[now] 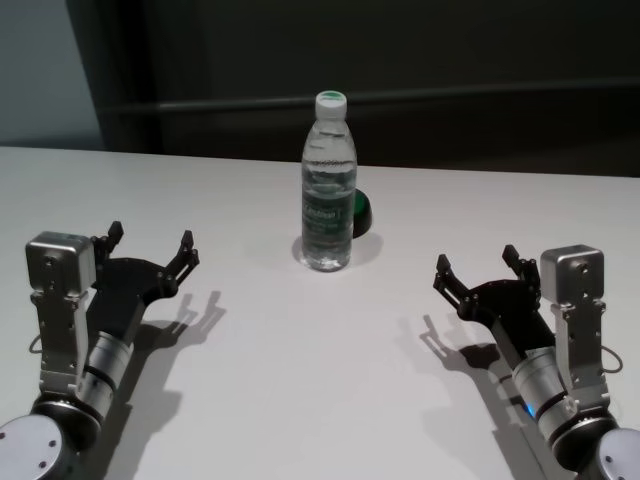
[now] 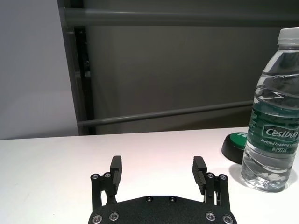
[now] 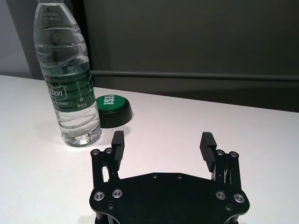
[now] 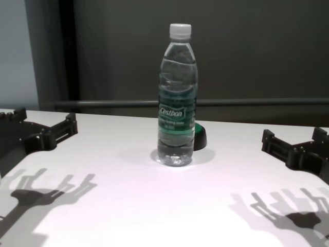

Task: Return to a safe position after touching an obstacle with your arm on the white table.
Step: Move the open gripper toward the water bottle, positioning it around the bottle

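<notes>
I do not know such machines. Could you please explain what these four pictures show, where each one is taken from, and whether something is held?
This is a robot with two arms. One picture comes from its head, one from its chest, and one from each wrist. The black forked part is each arm's tool: the left tool and the right tool are both open, hold nothing, and hang above the white table. A water bottle stands upright between them, touching neither. Close behind it sits a small dark button with a green top.

White table point(image 1: 300, 380), plain smooth top. Water bottle point(image 1: 328, 185) stands upright near the middle toward the far edge, white cap, green Cestbon label. Dark dome-shaped button with green top point(image 1: 360, 212) sits just behind the bottle, on its right.
</notes>
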